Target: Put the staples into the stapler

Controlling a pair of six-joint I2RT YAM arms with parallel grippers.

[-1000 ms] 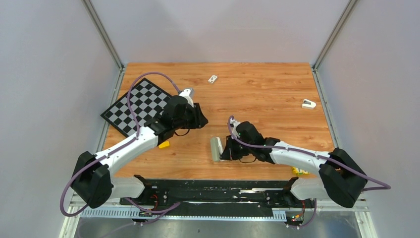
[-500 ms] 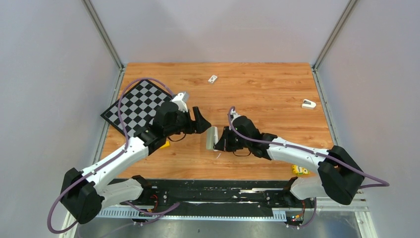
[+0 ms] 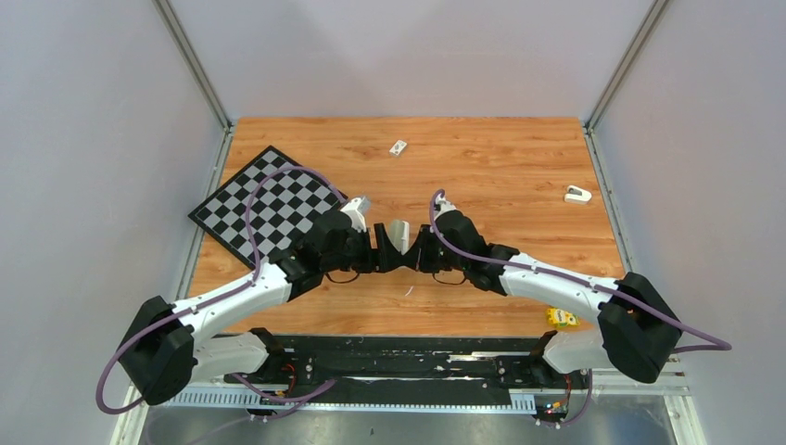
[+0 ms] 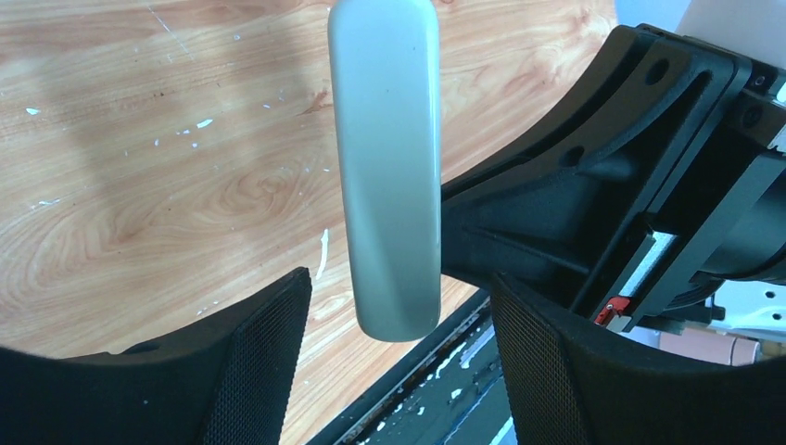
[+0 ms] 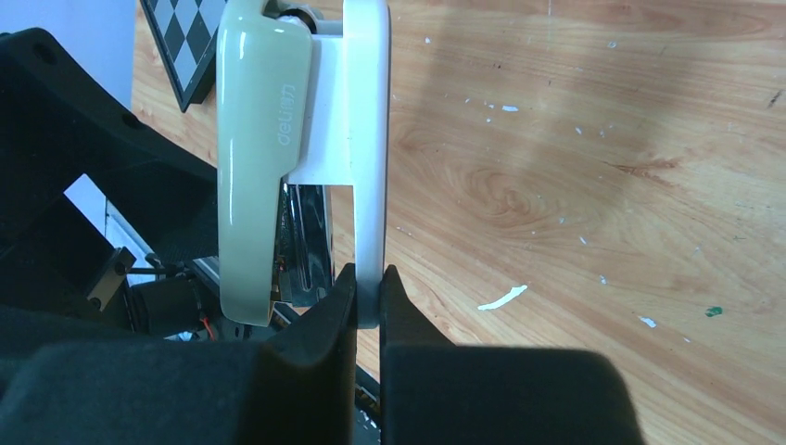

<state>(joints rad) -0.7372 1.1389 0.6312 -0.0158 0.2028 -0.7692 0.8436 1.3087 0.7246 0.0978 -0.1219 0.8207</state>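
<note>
The stapler (image 3: 399, 232), pale grey-green on a white base, hangs above the table between both arms. My right gripper (image 5: 368, 278) is shut on the edge of the stapler's (image 5: 255, 139) white base, and in the top view the right gripper (image 3: 415, 250) sits just right of it. My left gripper (image 4: 399, 306) is open, with one finger on either side of the stapler's (image 4: 385, 167) rounded end and a gap on both sides. A thin pale sliver (image 5: 503, 297) lies on the wood below; I cannot tell whether it is staples.
A tiny white box (image 3: 399, 147) lies at the back of the table. The checkerboard (image 3: 264, 197) sits at the left, a small white object (image 3: 577, 194) near the right edge and a yellow item (image 3: 561, 319) by the right arm's base.
My right gripper lifted the stapler off the table and carried it back and leftward. My left arm moved toward the front of the table to meet it, its jaws opening round the stapler's end.
</note>
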